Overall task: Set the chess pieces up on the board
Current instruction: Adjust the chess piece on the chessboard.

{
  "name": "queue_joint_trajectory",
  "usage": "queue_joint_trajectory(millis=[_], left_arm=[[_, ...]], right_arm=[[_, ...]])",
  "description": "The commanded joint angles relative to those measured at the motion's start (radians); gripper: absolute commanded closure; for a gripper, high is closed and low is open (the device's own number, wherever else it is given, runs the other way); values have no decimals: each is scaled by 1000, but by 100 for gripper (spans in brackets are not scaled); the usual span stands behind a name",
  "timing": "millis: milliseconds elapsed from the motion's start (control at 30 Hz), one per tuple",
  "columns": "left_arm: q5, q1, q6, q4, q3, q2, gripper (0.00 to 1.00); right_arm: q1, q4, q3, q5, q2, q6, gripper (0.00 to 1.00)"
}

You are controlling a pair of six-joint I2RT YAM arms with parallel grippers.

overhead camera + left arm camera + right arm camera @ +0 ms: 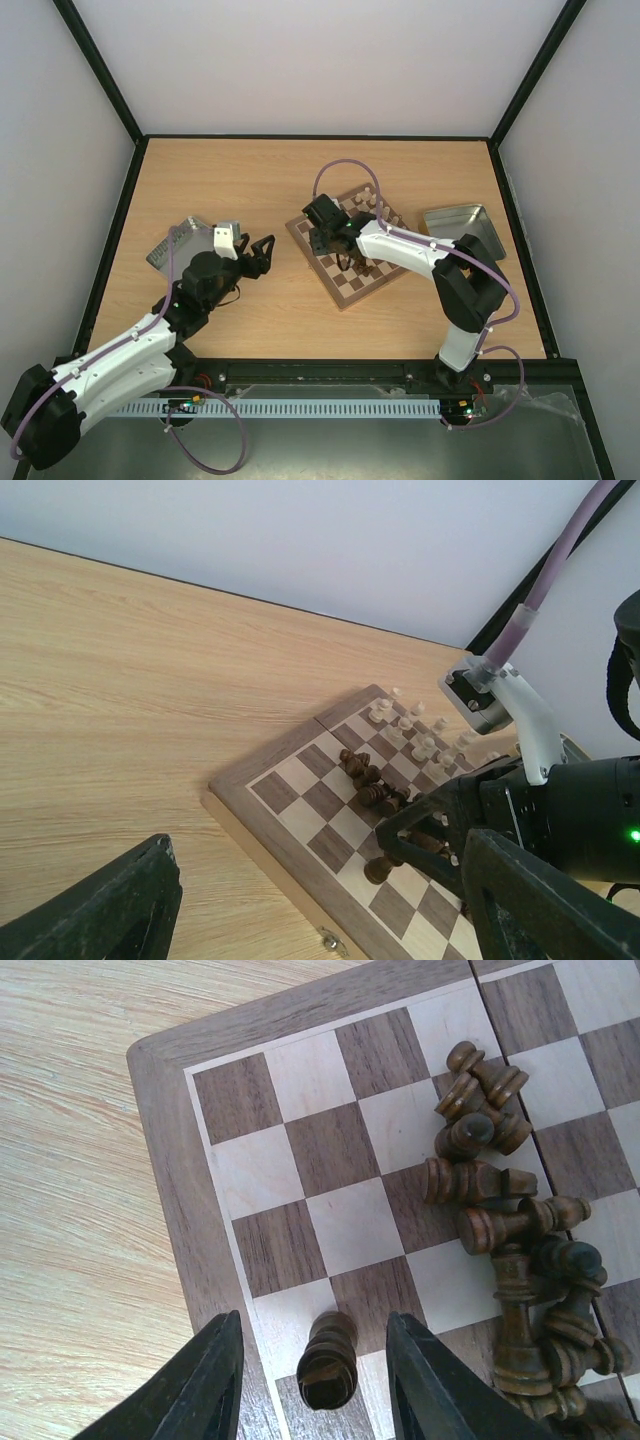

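One dark piece (327, 1360) stood between the fingers of the right end effector (315, 1322). That end effector was open and gripped nothing: pale wood showed on either side of the piece, and neither finger touched it. The piece looked upright, on a square just inside the rim about halfway along one side of the board (165, 1190), which lay directly beneath the fingers.

Ahead of these fingers and off to their right, a heap of dark pieces (500, 1220) lay toppled across several squares. They touched and crossed one another, near the single piece but apart from it. Beyond the heap, at the side of the board farthest from the end effector, the cream pieces (415, 730) stood clustered together. How they were ordered was too small to tell. Well apart from this end effector, out past the arm's elbow, a metal tin (465, 228) rested on the worktop (230, 180).

The left end effector (320, 840) had its fingers spread wide and held nothing. It was raised over bare worktop, short of the board. The near corner of the board lay ahead of it, and the right arm's wrist was just beyond that. A second tin (175, 245) lay close behind the left end effector, partly hidden by the arm.
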Motion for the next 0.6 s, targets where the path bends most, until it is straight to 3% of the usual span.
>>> queue_joint_trajectory(millis=[0, 400, 567], left_arm=[[-21, -4, -10, 3, 18, -7, 22], [-16, -4, -5, -2, 17, -4, 21], [-15, -4, -3, -3, 16, -4, 22]], right_arm=[[8, -34, 0, -2, 12, 2, 63], [9, -24, 1, -28, 53, -6, 80], [9, -14, 0, -51, 54, -6, 80]])
